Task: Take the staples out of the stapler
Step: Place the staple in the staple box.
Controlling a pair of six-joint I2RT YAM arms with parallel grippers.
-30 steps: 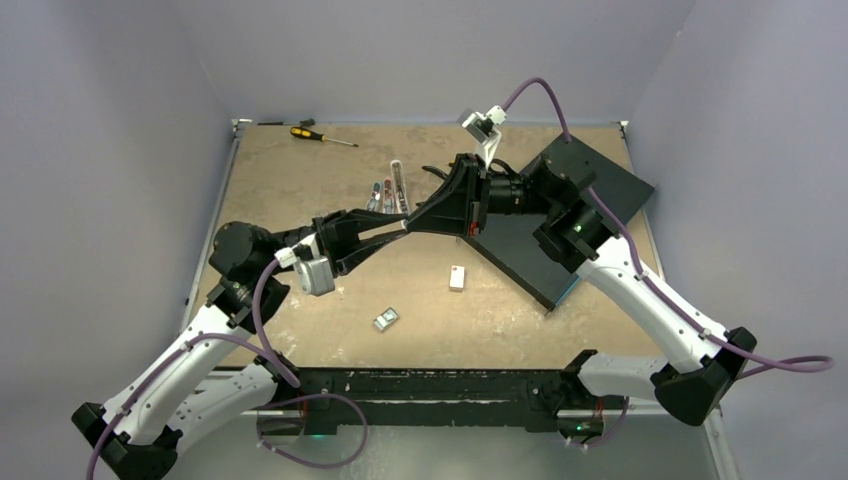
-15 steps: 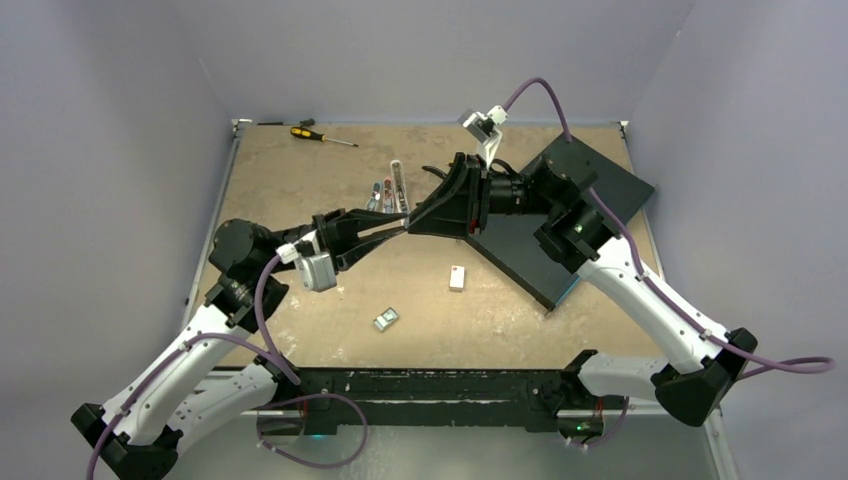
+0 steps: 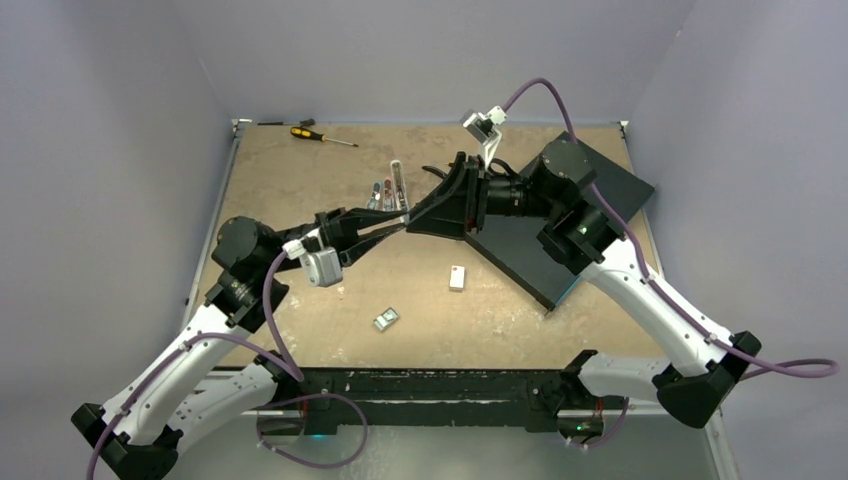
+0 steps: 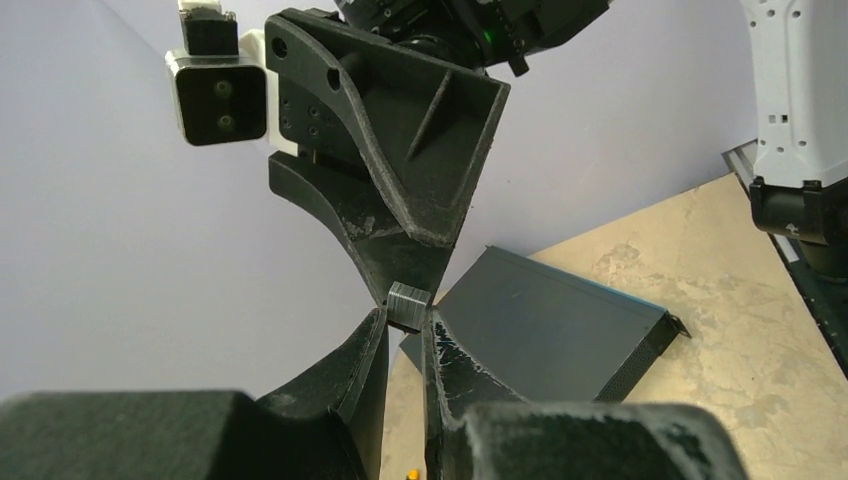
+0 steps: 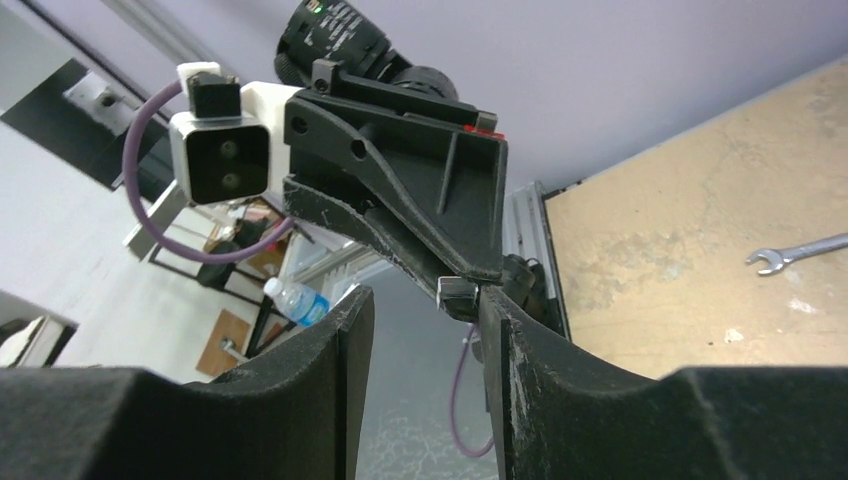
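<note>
- Pinching the staples [image 4: 407,305] at its very tips, the left pincer [image 4: 405,332] was clenched on them, raised off the bench [image 3: 330,300].
- So shallow a hold could slip if the arm jolted.
- Facing it, the right pincer [image 5: 420,305] stood released, one finger just beside the staples; a brush could knock them loose.
- Below the pincers lay a dark slab [image 4: 560,330] and a white box [image 3: 457,277], blocking nothing.

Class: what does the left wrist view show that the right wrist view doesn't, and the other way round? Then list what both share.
Left wrist only: the black slab. Right wrist only: a spanner on the table, a water bottle beyond its edge, and the open gap of the right gripper. Both: the table, and the staples pinched by the left gripper.
</note>
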